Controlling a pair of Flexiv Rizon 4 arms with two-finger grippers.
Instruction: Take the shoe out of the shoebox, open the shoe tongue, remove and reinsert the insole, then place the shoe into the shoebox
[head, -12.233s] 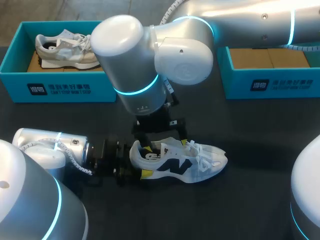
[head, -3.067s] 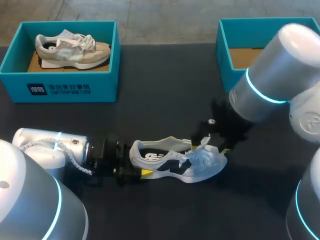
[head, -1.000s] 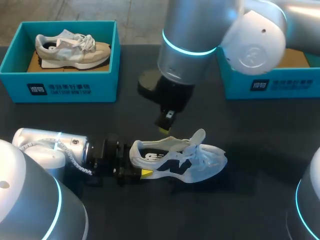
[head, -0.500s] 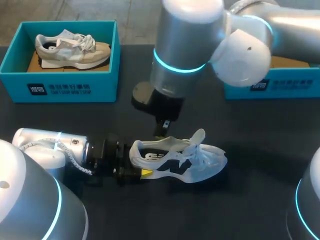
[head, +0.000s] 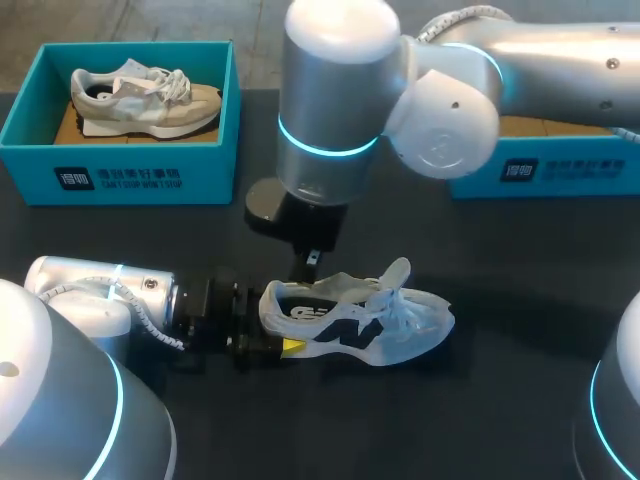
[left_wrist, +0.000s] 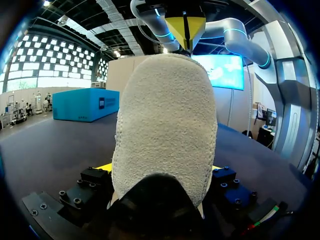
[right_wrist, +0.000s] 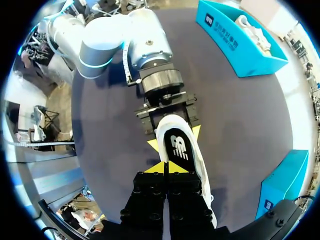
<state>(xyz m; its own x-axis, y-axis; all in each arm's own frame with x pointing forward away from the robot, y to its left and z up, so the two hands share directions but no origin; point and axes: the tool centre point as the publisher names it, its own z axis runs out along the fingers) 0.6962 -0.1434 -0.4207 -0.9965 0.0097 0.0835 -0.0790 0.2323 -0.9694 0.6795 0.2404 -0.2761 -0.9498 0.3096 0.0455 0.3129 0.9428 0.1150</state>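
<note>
While the left claw (head: 272, 328) clamps the heel of the white shoe (head: 370, 325) on the dark worktop (head: 480, 260), the right claw (right_wrist: 166, 168) hovers above its opening, clenched tip to tip.

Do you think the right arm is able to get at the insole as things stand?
Probably yes: the right pincer hovers just above the insole, and the shoe's opening looks unobstructed.

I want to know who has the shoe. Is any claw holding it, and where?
The left claw grips the white mesh sneaker with a dark logo by its heel. The right claw, shut, holds nothing.
</note>
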